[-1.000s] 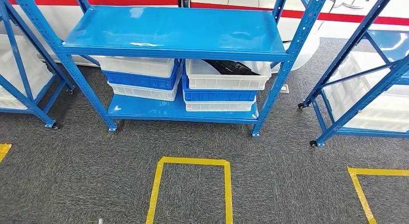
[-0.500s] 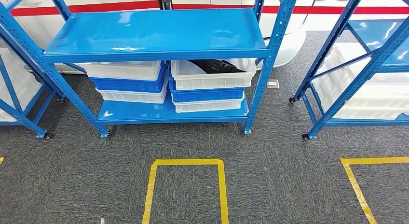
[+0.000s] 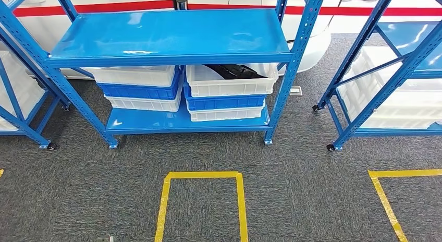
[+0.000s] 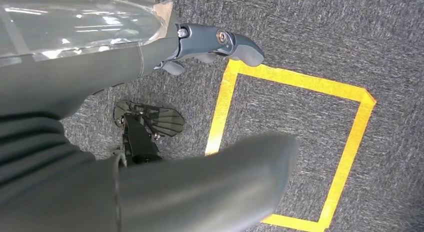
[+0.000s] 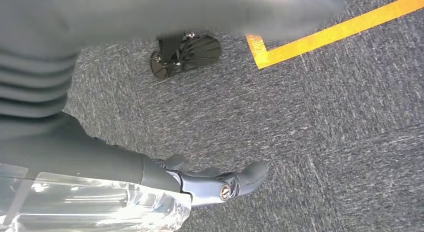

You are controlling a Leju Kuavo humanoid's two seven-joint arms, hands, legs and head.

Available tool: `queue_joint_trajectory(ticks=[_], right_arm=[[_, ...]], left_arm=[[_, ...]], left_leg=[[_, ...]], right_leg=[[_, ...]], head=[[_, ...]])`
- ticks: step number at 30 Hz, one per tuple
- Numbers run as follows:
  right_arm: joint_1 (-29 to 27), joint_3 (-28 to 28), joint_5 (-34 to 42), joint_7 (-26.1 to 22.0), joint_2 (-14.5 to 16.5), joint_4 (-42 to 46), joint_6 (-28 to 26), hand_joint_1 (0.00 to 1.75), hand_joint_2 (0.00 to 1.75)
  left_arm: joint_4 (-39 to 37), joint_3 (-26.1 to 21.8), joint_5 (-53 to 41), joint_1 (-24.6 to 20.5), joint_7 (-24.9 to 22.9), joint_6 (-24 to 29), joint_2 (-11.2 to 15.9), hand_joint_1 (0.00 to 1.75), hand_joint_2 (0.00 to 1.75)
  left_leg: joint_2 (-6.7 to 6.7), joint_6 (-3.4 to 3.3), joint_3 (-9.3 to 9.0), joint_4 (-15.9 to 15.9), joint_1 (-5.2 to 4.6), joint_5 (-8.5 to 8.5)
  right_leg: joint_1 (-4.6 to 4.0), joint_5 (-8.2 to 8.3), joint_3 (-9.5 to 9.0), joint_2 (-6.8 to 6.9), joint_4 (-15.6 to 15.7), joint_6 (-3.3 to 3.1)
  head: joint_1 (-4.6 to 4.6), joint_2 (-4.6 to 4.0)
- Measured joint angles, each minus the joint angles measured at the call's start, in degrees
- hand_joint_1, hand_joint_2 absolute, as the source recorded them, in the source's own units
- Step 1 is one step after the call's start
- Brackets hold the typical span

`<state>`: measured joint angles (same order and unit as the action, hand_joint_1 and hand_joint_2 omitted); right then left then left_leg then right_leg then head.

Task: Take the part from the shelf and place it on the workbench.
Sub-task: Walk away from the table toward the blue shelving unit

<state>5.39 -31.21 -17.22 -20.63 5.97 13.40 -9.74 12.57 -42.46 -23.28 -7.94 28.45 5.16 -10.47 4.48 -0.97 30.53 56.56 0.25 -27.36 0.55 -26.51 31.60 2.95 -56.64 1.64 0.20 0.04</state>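
Note:
A long black part lies in the top white bin of the right-hand stack on the lower level of the blue shelf, straight ahead of me in the head view. Both arms hang at my sides above the carpet. In the left wrist view my left hand holds nothing, its fingers and thumb apart. My right hand is likewise empty, with its fingers spread away from the thumb.
A second stack of white and blue bins stands left of the part's stack. More blue racks with white bins stand at the left and right. Yellow tape squares mark the grey carpet in front of the shelf.
The whole head picture has shifted, with the shelf now further left and a bit lower, so the camera moved. The last half second shows almost no shift. The bins and part keep their places.

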Motion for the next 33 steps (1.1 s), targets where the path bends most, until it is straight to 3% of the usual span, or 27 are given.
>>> queue_joint_trajectory(ticks=[2,3,7,15,19,33], right_arm=[[0.0,0.0,-0.2,0.1,0.0,0.0,0.0,0.00,0.00],[0.0,0.0,-0.3,0.1,0.0,0.0,0.0,0.00,0.00],[-0.1,0.1,-1.3,0.1,0.0,0.0,-0.1,0.00,1.75],[-2.9,5.5,1.7,3.4,-1.1,0.7,1.5,0.00,1.75],[-4.4,8.9,3.9,5.9,-1.7,1.6,2.7,0.00,0.00],[-9.9,21.2,11.9,14.7,-3.9,5.3,6.9,0.00,0.00]], left_arm=[[0.0,0.0,0.0,0.0,-0.4,-0.1,0.0,0.00,1.75],[0.0,0.0,0.0,0.0,-0.8,-0.1,0.0,0.00,1.75],[0.0,0.1,0.3,0.1,-1.6,0.3,0.1,0.00,1.75],[1.0,7.9,4.7,3.3,-6.9,-0.5,2.0,0.00,1.75],[2.0,12.6,7.4,5.1,-10.0,-1.2,3.2,0.00,0.00],[6.1,29.5,17.0,11.6,-21.2,-3.5,7.2,0.00,0.00]], left_leg=[[0.00,0.00,0.00,0.0,-0.04,0.00],[0.00,-0.01,0.00,0.0,-0.05,0.00],[0.00,-0.01,0.01,0.0,-0.06,-0.01],[-0.01,-0.01,0.05,0.0,-0.05,-0.04],[-0.01,0.02,0.10,0.0,-0.05,-0.08],[-0.01,0.04,0.09,0.0,-0.06,-0.12]], right_leg=[[0.03,0.00,0.00,0.00,0.0,0.00],[0.04,0.00,0.00,0.00,0.0,0.00],[0.07,0.00,0.00,0.00,0.0,0.00],[0.07,-0.01,0.06,0.00,0.0,0.00],[0.08,-0.01,0.06,0.00,0.0,0.00],[0.09,-0.02,0.06,0.00,0.0,0.00]], head=[[0.01,0.00],[0.01,0.00],[0.00,0.00],[0.00,0.00],[0.00,0.00],[0.01,0.00]])
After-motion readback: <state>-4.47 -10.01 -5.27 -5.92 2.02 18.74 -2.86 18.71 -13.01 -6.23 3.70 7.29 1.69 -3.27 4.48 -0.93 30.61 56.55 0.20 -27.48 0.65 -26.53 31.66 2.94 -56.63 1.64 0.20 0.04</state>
